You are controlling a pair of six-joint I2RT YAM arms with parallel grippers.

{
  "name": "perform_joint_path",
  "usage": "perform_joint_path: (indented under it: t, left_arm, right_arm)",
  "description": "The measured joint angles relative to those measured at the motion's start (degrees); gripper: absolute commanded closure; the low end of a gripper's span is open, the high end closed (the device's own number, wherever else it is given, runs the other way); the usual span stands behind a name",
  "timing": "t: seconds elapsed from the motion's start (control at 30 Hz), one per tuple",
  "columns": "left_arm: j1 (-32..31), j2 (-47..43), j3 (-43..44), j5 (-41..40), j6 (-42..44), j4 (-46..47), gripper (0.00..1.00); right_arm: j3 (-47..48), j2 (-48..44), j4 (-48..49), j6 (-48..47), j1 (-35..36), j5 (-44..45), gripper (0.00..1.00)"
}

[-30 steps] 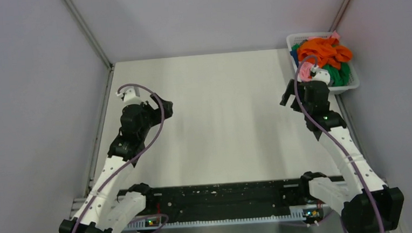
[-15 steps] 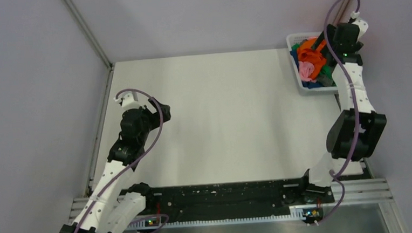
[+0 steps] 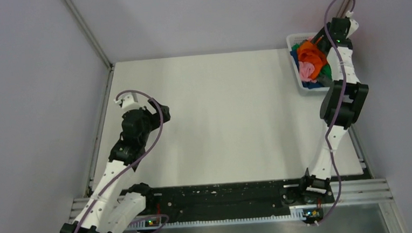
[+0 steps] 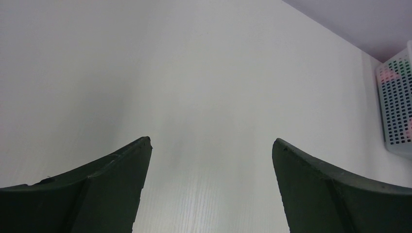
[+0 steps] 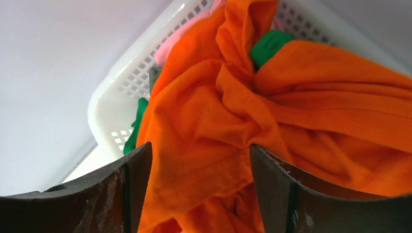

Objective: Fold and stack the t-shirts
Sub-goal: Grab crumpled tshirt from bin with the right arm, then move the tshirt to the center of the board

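The t-shirts lie crumpled in a white mesh basket (image 3: 294, 70) at the table's far right corner. A bright orange t-shirt (image 3: 310, 50) is on top, above pink (image 3: 306, 70), green (image 3: 325, 71) and blue (image 3: 310, 84) ones. My right gripper (image 3: 324, 45) reaches down into the basket. In the right wrist view the right gripper (image 5: 199, 150) stands open, its jaws either side of a bunched fold of the orange t-shirt (image 5: 233, 111). My left gripper (image 3: 157, 109) hovers open over bare table at the left, nothing between the fingers (image 4: 116, 184).
Grey walls enclose the white table (image 3: 220, 121) on three sides. The basket (image 5: 116, 92) sits tight against the right wall, with a green shirt (image 5: 269, 46) peeking through the orange one. In the left wrist view the basket (image 4: 396, 111) shows at the far right.
My right arm swung from the table beside the basket up and over it, then lowered into the shirts, its jaws narrowing around the orange cloth. The left arm has barely moved.
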Motion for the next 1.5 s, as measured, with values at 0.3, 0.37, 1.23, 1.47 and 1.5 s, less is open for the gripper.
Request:
perform_joint_path:
  t: [0.3, 0.37, 1.23, 1.47, 1.5]
  left_arm:
    - [0.0, -2.6, -1.79, -1.22, -0.04, 0.59, 0.01]
    - [0.0, -3.63, -1.99, -1.49, -0.17, 0.72, 0.01]
    - [0.0, -7.02, -4.5, -2.62, -1.64, 1.9, 0.01]
    - [0.0, -6.58, -4.33, -2.73, -1.88, 1.77, 0.01]
    - [0.0, -6.43, -4.11, -2.71, -1.9, 1.44, 0.01]
  right_arm:
    - [1.92, 7.02, -0.76, 2.8, 0.0, -6.25, 1.0]
    - [2.36, 6.99, -0.61, 2.56, -0.02, -6.67, 1.0]
    - [19.52, -10.97, -1.2, -9.84, 4.83, -14.73, 1.0]
    - [19.52, -17.16, -4.72, -9.88, 18.91, -26.08, 1.0]
    - [19.52, -17.79, -4.92, -10.25, 22.4, -27.69, 1.0]
